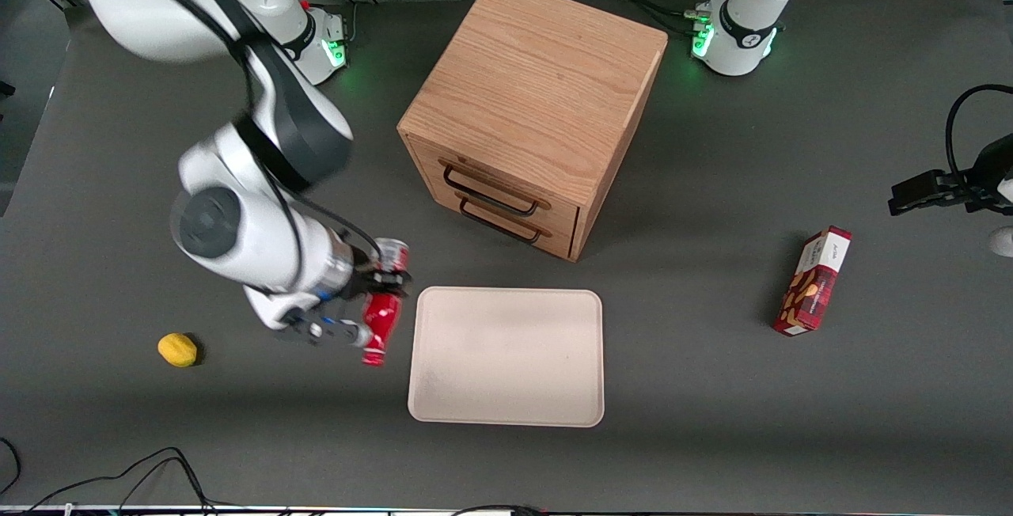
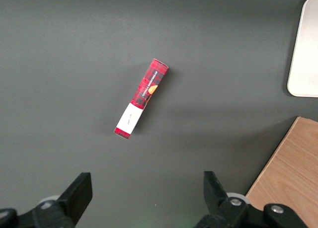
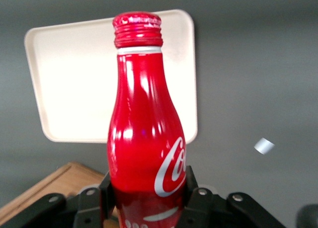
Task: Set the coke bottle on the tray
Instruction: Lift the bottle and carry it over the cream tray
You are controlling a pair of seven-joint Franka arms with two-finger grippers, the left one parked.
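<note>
The coke bottle [image 1: 381, 318] is a slim red bottle with white script and a red cap [image 3: 137, 28]. My right gripper [image 1: 380, 282] is shut on its lower body [image 3: 147, 153] and holds it tilted above the table, cap pointing toward the front camera. It hangs just beside the tray's edge on the working arm's side. The tray [image 1: 506, 355] is large, flat and beige, lying in front of the drawer cabinet; it also shows in the right wrist view [image 3: 74, 79].
A wooden drawer cabinet [image 1: 530, 112] stands farther from the front camera than the tray. A yellow lemon [image 1: 177, 349] lies toward the working arm's end. A red snack box [image 1: 813, 282] lies toward the parked arm's end, also in the left wrist view [image 2: 142, 98].
</note>
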